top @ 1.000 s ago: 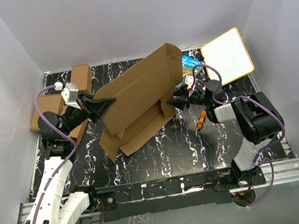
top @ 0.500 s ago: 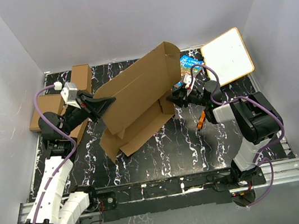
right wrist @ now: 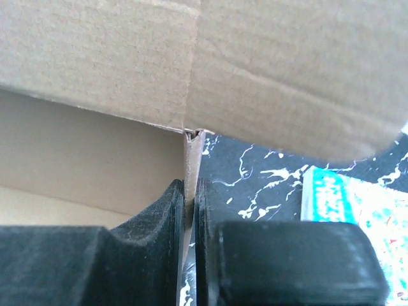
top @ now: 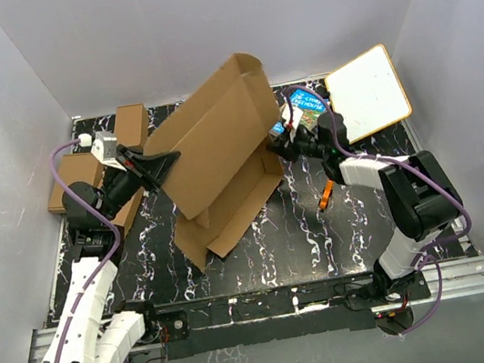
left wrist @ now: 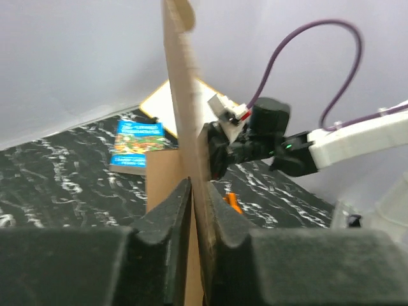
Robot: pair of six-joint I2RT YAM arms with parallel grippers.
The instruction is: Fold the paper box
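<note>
Big paper box (top: 213,145) stands tilted up approx. mid-desk, half unfolded. Its near flaps rest on the black marbled desk (top: 325,242) and its top leans toward the far wall. Left tool (top: 172,157) is pinched tight on the box's left edge. Right tool (top: 273,146) is clamped on a thin flap at the right side, w/ only card between the jaws. Blue book (top: 305,103) lies just beyond at far right, beside a white board (top: 368,91). Small brown boxes (top: 124,131) sit far left.
</note>
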